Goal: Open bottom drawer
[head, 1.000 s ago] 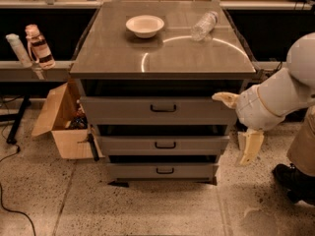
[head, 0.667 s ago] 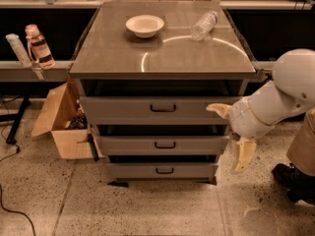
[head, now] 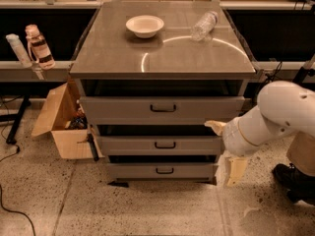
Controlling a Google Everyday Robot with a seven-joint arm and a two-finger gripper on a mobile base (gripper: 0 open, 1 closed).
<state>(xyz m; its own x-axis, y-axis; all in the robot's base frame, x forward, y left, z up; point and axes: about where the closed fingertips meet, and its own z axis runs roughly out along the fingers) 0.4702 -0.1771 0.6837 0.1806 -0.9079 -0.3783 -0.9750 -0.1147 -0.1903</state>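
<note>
The bottom drawer point(head: 162, 170) is the narrowest grey front of three, lowest in the cabinet, with a small black handle point(head: 165, 170) at its centre. It stands roughly flush under the mid-sized drawer point(head: 160, 145) and the widest top drawer point(head: 162, 109). My gripper point(head: 221, 151) is at the cabinet's right front corner, level with the middle and bottom drawers. Its cream fingers point(head: 215, 127) are spread wide, one pointing left and one pointing down. It holds nothing and is well right of the bottom handle. The white arm point(head: 270, 119) reaches in from the right.
A white bowl point(head: 144, 25) and a lying plastic bottle point(head: 204, 25) rest on the cabinet top point(head: 162, 58). An open cardboard box point(head: 56, 124) sits left of the cabinet. Bottles point(head: 38, 45) stand on a left shelf. A dark base part point(head: 295, 181) is at the right.
The arm and gripper have moved down, at the cabinet's right front corner. The drawers have not moved.
</note>
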